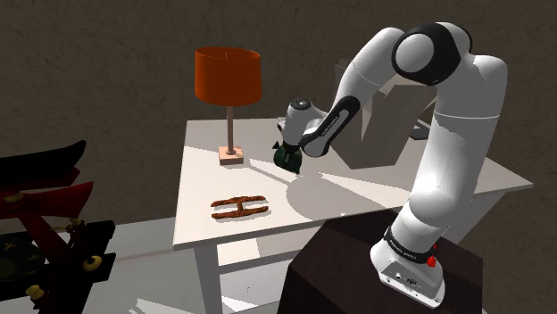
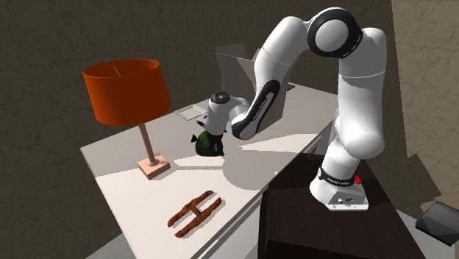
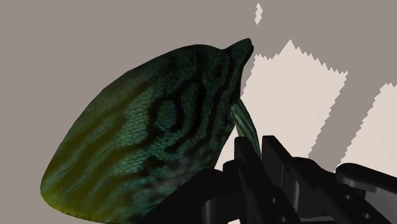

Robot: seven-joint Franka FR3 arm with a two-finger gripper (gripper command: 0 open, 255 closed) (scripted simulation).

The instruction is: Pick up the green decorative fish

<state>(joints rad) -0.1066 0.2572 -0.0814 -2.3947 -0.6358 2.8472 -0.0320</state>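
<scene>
1. Gripper [image 3: 261, 145] looks clamped on the thin edge of the fish [image 3: 159, 127]
2. Fish is mid-frame in the shoulder view, low at the desk [image 1: 201, 227]
3. Grasp step in hand; next comes a steady lift

Lamp [image 1: 228, 80]: one, with an orange shade
Green fish [image 3: 153, 133]: one
Brown H-shaped piece [image 1: 239, 207]: one
White table [image 1: 203, 174]: one
Robot arm [image 1: 455, 143]: one
Dark stand [image 1: 330, 268]: one, under that arm
</scene>
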